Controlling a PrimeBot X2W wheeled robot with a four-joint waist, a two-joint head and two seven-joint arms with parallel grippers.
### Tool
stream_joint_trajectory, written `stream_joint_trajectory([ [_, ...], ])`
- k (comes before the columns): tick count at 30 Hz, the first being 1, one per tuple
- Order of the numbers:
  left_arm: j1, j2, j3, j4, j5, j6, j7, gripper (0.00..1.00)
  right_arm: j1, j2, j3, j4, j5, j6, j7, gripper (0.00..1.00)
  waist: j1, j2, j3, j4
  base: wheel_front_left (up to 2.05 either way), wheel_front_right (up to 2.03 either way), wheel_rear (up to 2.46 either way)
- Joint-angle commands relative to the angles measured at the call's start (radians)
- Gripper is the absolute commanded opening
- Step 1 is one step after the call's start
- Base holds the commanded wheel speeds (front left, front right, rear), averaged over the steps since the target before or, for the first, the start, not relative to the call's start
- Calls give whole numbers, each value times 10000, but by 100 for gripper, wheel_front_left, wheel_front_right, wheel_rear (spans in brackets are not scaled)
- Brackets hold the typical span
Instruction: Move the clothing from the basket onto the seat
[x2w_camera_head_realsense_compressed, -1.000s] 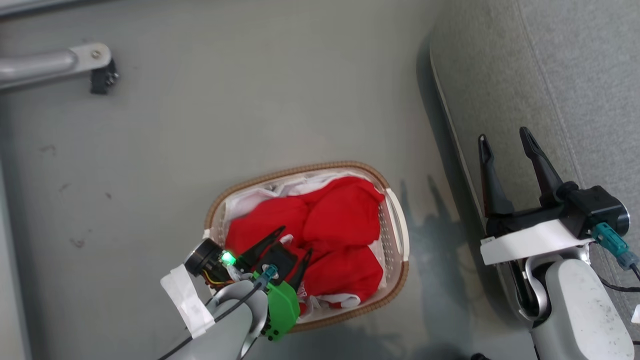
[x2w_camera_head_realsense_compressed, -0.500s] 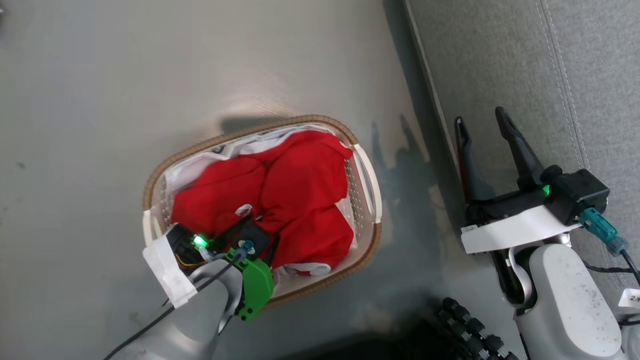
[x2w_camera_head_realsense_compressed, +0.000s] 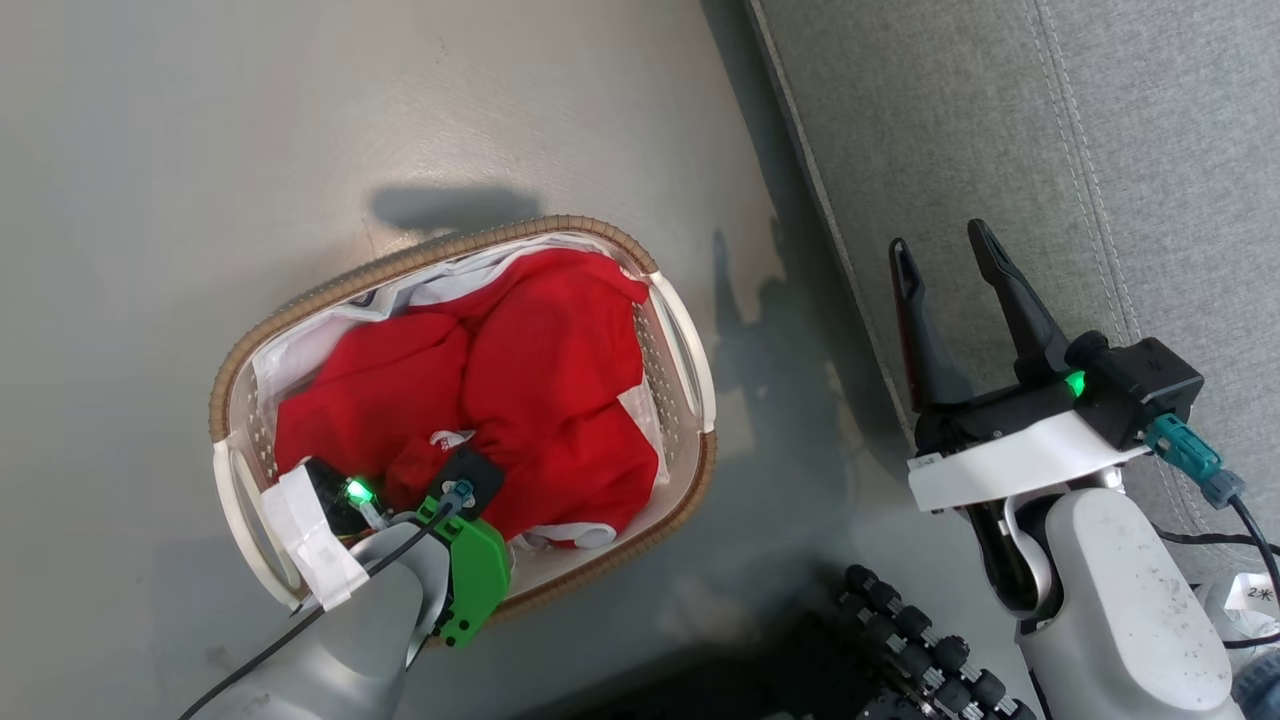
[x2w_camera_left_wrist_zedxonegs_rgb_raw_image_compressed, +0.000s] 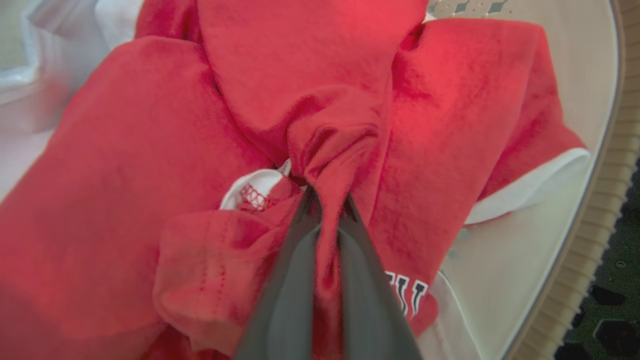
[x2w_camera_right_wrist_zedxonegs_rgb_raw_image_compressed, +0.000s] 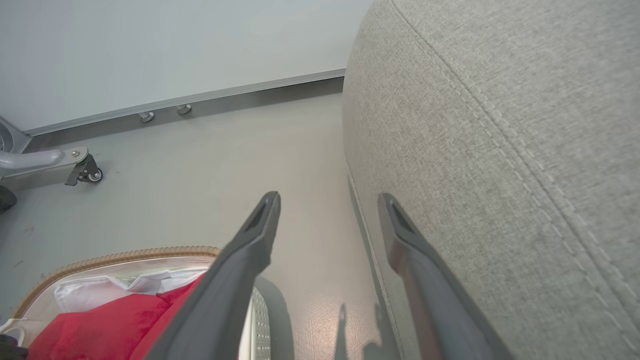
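Observation:
The clothing (x2w_camera_head_realsense_compressed: 540, 350) is a heap of bright red garments with white hems, lying in the oval cream basket (x2w_camera_head_realsense_compressed: 690, 360) on the floor. My left gripper (x2w_camera_head_realsense_compressed: 430, 470) reaches down into the heap at the basket's near end. In the left wrist view, my left gripper (x2w_camera_left_wrist_zedxonegs_rgb_raw_image_compressed: 325, 200) is shut on a bunched fold of the red clothing (x2w_camera_left_wrist_zedxonegs_rgb_raw_image_compressed: 125, 150), with a white label beside it. My right gripper (x2w_camera_head_realsense_compressed: 935, 237) hangs open and empty over the edge of the grey seat (x2w_camera_head_realsense_compressed: 1000, 120). The right wrist view shows my right gripper (x2w_camera_right_wrist_zedxonegs_rgb_raw_image_compressed: 327, 197) between the seat (x2w_camera_right_wrist_zedxonegs_rgb_raw_image_compressed: 500, 125) and the basket (x2w_camera_right_wrist_zedxonegs_rgb_raw_image_compressed: 125, 254).
Grey floor (x2w_camera_head_realsense_compressed: 300, 120) surrounds the basket. The black rollers of my base (x2w_camera_head_realsense_compressed: 910, 640) sit at the bottom, between basket and seat. A metal leg with a castor (x2w_camera_right_wrist_zedxonegs_rgb_raw_image_compressed: 82, 170) stands by the far wall's skirting (x2w_camera_right_wrist_zedxonegs_rgb_raw_image_compressed: 200, 97).
The head camera has shifted, so the basket sits further left in the picture. My left gripper, open above the heap a second ago, has sunk into the clothing and shut on a fold.

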Motion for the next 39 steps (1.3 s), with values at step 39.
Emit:
stream_joint_trajectory([
  [39, 2040, 999, 1105, -8323, -33, -84, -96, 0, 2955, -35, -880, 1002, -1544, -6, -21, 100, -1, 0, -7504, 2203, 0, 0, 0],
])
